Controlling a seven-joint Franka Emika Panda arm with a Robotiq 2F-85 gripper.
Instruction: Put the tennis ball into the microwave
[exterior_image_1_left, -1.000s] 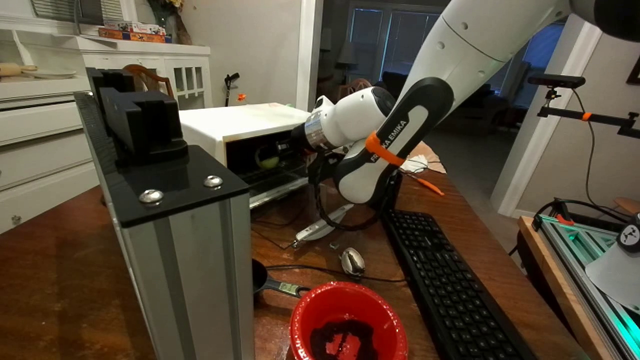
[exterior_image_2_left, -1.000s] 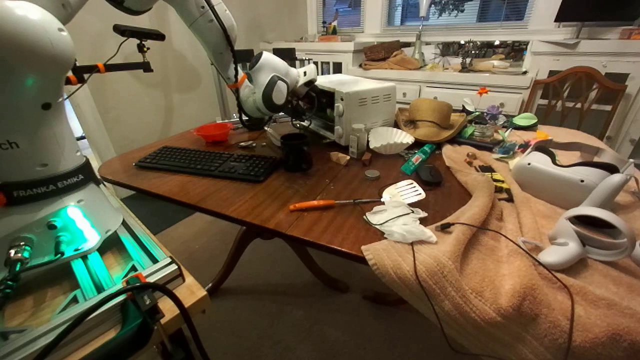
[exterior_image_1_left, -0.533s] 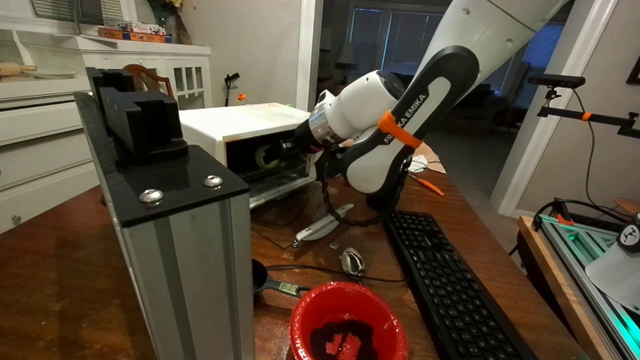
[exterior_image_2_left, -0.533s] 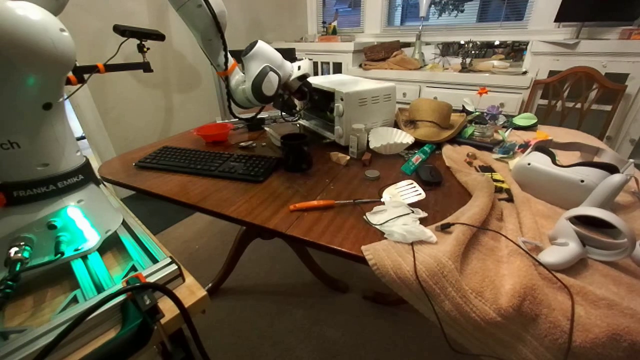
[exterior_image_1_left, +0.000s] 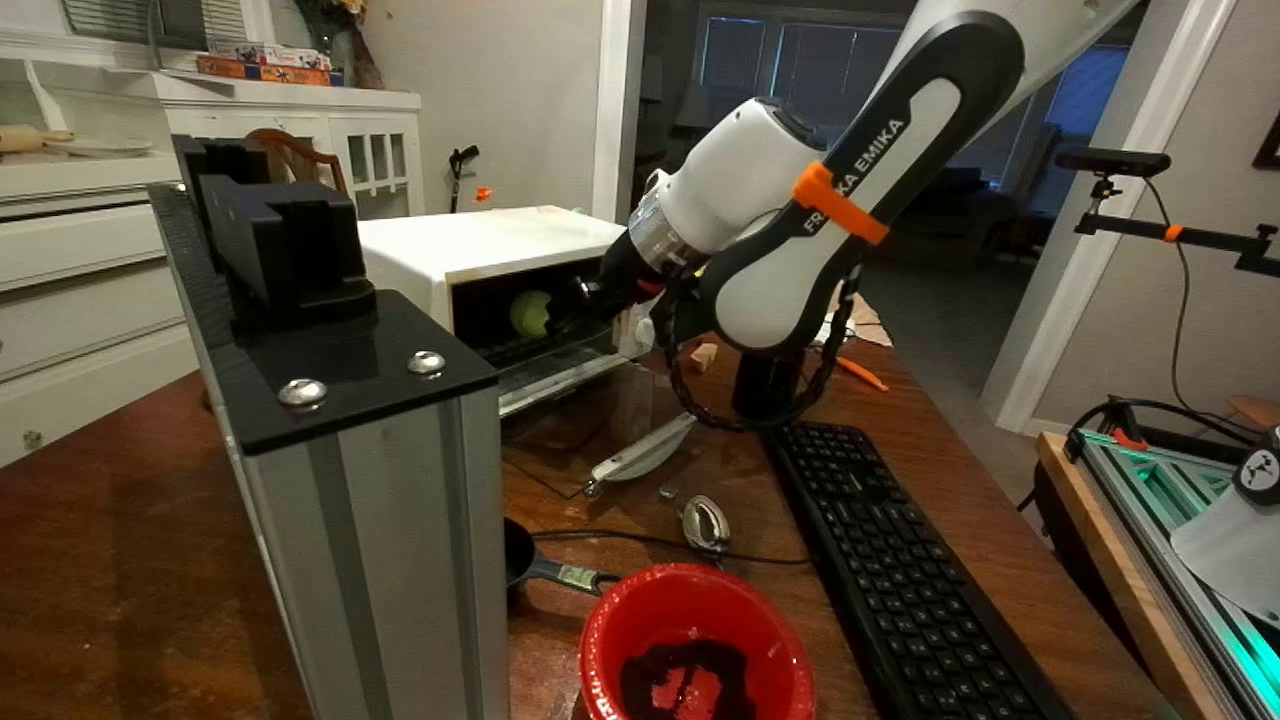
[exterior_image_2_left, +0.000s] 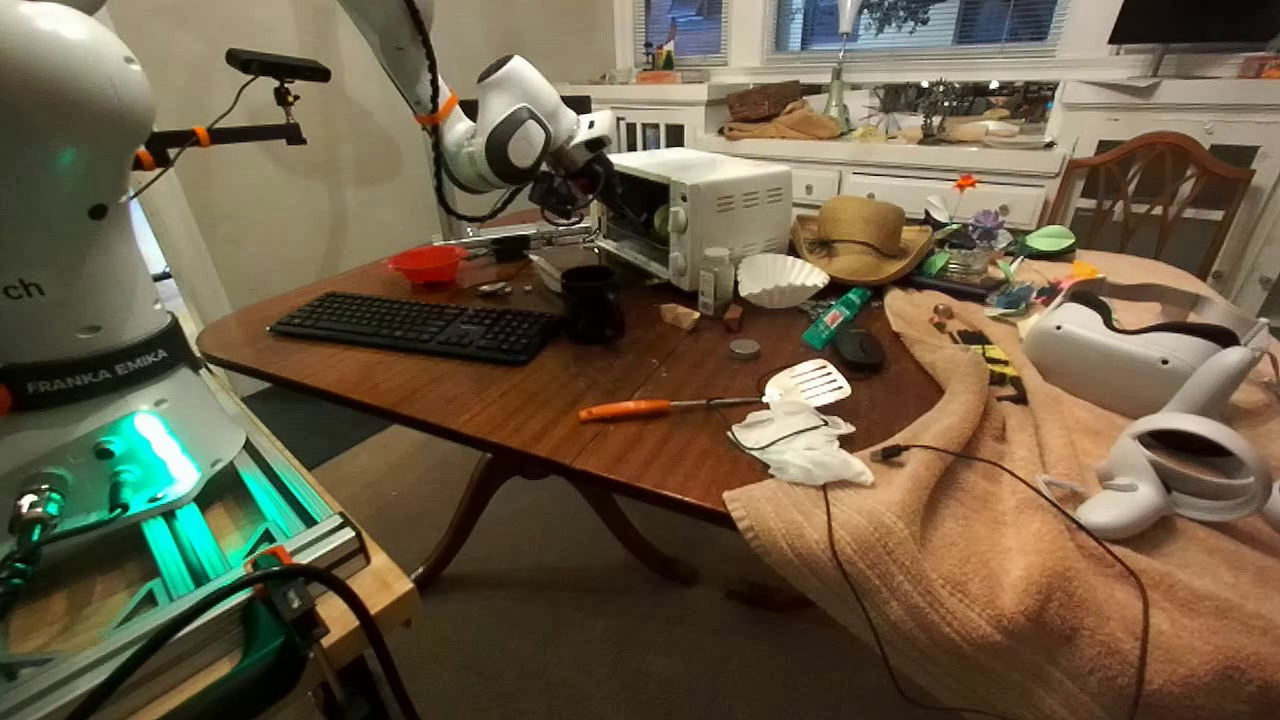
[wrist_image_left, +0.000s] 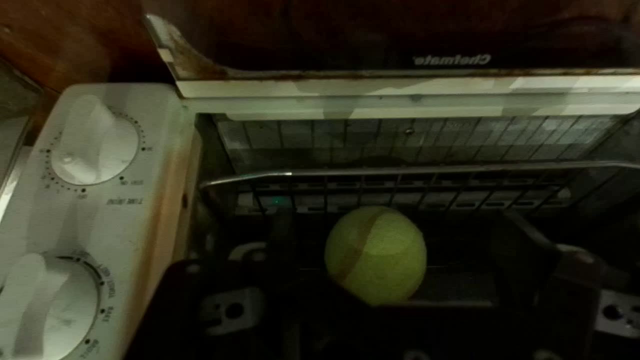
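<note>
1. The tennis ball (exterior_image_1_left: 531, 314) is inside the microwave (exterior_image_1_left: 490, 240); in an exterior view it lies at nine o'clock from the gripper (exterior_image_1_left: 566, 308), just beside the tips, though contact cannot be told from there
2. In the wrist view the fingers (wrist_image_left: 532, 232) stand spread wide, the ball between them and a little toward nine o'clock of the middle, with a gap showing on either side, so nothing looks pinched
3. A sphere has no long axis; its brownish seam runs from one to seven o'clock in the wrist view
4. A single arm (exterior_image_1_left: 740, 180) reaches in from two o'clock in an exterior view; I judge the placing done and backing out along that line the next move
5. The ball seems to rest on the wire rack (wrist_image_left: 340, 172), whose front bar crosses at twelve o'clock in the wrist view, and it could roll if a finger brushed it
6. For room, the door (wrist_image_left: 325, 45) is open at twelve o'clock and the knobs (wrist_image_left: 95, 145) sit near nine and ten, so drift that way would risk a knock
7. On the table (exterior_image_2_left: 500, 395), in an exterior view, the black mug (exterior_image_2_left: 590, 305) stands at six o'clock from the gripper, so withdrawing low looks less wise
</note>
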